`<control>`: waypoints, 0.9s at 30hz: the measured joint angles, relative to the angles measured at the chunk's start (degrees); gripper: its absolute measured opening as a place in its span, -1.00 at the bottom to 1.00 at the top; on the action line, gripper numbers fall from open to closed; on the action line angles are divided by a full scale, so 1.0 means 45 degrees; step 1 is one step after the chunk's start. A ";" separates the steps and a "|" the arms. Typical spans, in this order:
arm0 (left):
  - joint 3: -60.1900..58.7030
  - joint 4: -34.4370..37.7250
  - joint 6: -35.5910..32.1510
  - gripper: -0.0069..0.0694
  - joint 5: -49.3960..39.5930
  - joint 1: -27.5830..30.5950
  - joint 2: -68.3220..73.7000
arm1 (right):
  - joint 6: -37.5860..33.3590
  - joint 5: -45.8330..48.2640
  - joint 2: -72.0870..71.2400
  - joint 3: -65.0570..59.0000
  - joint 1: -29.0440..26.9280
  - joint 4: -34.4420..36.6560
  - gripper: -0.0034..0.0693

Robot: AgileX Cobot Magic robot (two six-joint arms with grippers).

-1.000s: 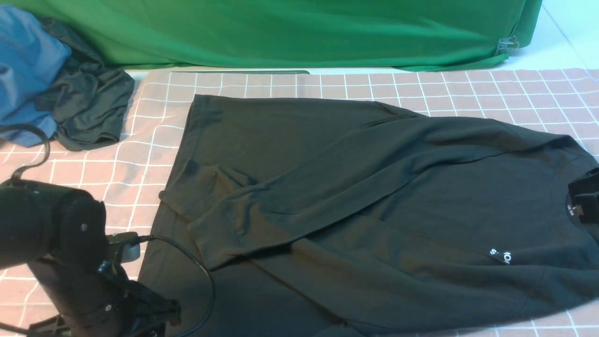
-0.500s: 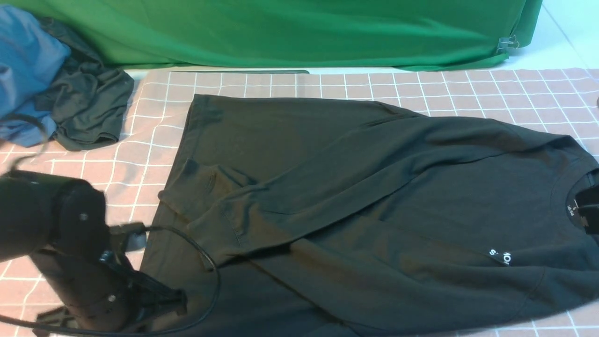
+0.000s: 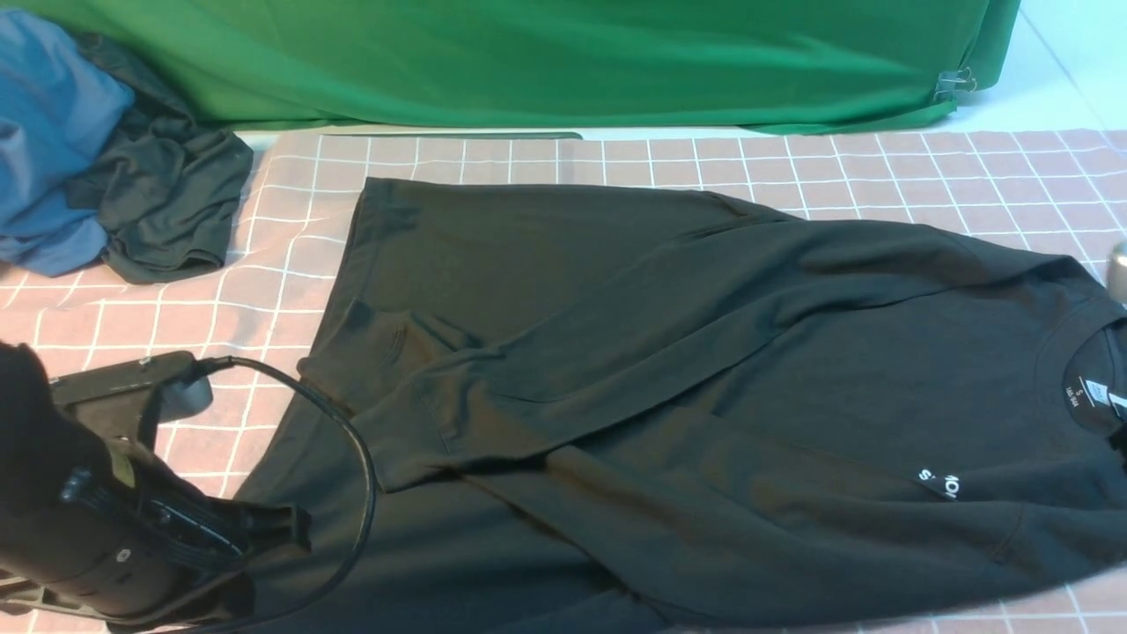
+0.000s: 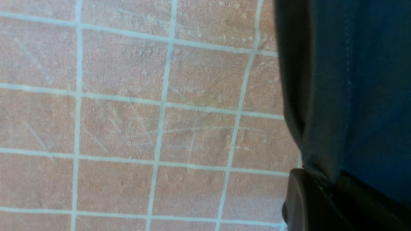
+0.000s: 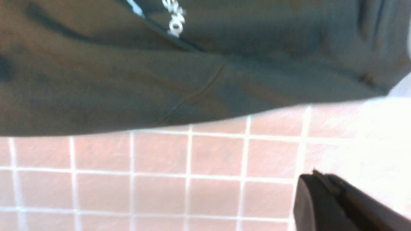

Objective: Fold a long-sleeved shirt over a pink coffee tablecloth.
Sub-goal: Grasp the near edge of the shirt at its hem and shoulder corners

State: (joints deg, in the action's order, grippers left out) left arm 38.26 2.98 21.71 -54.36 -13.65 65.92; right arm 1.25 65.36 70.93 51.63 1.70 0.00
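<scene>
The long-sleeved shirt lay spread flat on the pink coffee tablecloth, its collar toward the robot's right and its hem toward the left, with one sleeve folded diagonally across the body. A fragment of white print showed on the chest, and a small neck label sat inside the collar. The left end effector was low at the near hem corner, its jaws closed on the edge of the shirt; in the left wrist view the dark fabric ran down into the black fingers, with bare tablecloth beside it. A black cable looped from the left arm over that corner of the garment. The right end effector hung over bare tablecloth just beside the shirt's near edge, its jaws closed together with nothing between them. At the far left, a blue garment and a dark grey-green garment lay bunched together, apart from the shirt. A green cloth stretched across the back beyond the bench.
</scene>
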 joint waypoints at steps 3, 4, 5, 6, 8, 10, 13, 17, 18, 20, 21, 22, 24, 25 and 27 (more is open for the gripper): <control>0.0000 0.0025 0.0000 -0.70 0.0000 0.0000 0.0001 | -0.1353 0.0021 0.0742 0.0000 -0.0630 0.1560 -0.66; 0.0000 0.0037 0.0000 -0.70 0.0000 0.0000 0.0001 | -0.1465 -0.0078 0.0933 0.0000 -0.0654 0.1708 -0.59; 0.0000 0.0049 0.0000 -0.70 0.0000 0.0000 0.0001 | -0.1650 -0.0219 0.1120 0.0000 -0.0672 0.1904 -0.44; 0.0000 0.0048 0.0000 -0.70 0.0000 0.0000 0.0001 | -0.1742 -0.0432 0.1363 0.0000 -0.0672 0.2024 -0.26; 0.0000 0.0048 0.0000 -0.70 0.0070 0.0000 0.0001 | -0.2002 -0.0820 0.1808 0.0000 -0.0672 0.2100 0.05; 0.0000 0.0048 0.0000 -0.70 0.0162 0.0000 0.0001 | -0.2466 -0.1086 0.2282 0.0010 -0.0672 0.2112 0.32; 0.0000 0.0048 -0.0030 -0.70 0.0182 0.0000 0.0001 | -0.3287 -0.1740 0.3206 0.0010 -0.0498 0.2065 0.58; 0.0000 0.0048 -0.0041 -0.70 0.0231 0.0000 0.0001 | -0.3823 -0.2738 0.4094 0.0010 -0.0150 0.2012 0.66; 0.0000 0.0048 -0.0041 -0.70 0.0231 0.0000 0.0001 | -0.3978 -0.2952 0.4333 0.0010 -0.0059 0.2012 0.67; 0.0000 0.0048 -0.0041 -0.70 0.0248 0.0000 0.0001 | -0.4158 -0.3198 0.4764 0.0010 0.0071 0.1930 0.67; 0.0000 0.0048 -0.0041 -0.70 0.0248 0.0000 0.0001 | -0.4227 -0.3239 0.4949 0.0010 0.0110 0.1849 0.67; 0.0000 0.0048 -0.0041 -0.70 0.0282 0.0000 0.0001 | -0.4268 -0.3272 0.5176 0.0010 0.0186 0.1700 0.67; 0.0000 0.0048 -0.0041 -0.70 0.0377 0.0000 0.0001 | -0.4300 -0.3226 0.5608 0.0010 0.0300 0.1283 0.63; 0.0000 0.0048 -0.0041 -0.70 0.0425 0.0000 0.0001 | -0.4310 -0.3117 0.5698 0.0010 0.0344 0.1150 0.57; 0.0000 0.0048 -0.0041 -0.70 0.0466 0.0000 0.0001 | -0.4314 -0.2981 0.5770 0.0010 0.0392 0.1054 0.42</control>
State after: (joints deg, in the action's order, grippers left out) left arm 38.26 3.20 21.53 -52.26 -13.65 65.92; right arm -18.17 51.94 96.90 51.67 3.46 4.74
